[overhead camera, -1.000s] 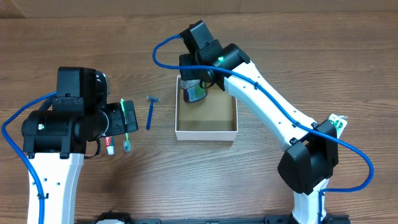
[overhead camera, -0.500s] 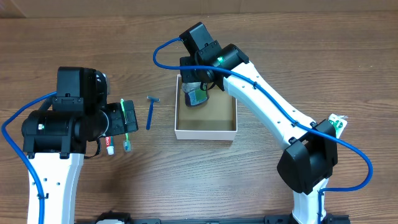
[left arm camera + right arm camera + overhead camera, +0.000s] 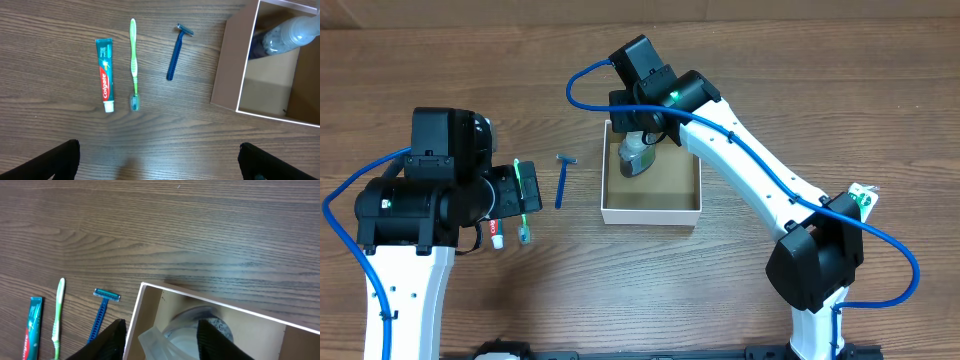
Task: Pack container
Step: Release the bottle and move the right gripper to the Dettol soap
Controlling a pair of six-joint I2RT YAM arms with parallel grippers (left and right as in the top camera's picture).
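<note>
Even bright light, soft shadows; wrist views' near edges blurry.

On your wooden table you have three toiletries lying side by side, none touching: a Colgate toothpaste tube, a green toothbrush just beside it on its right, and a blue razor further right again

Box: one
Bottle: one, in the box
Toothpaste: one tube
Toothbrush: one
Razor: one
Green-and-white packet: one
Arms: two, left arm and right arm
Items loose on the counter: four
Items in all, arms aside: six
</note>
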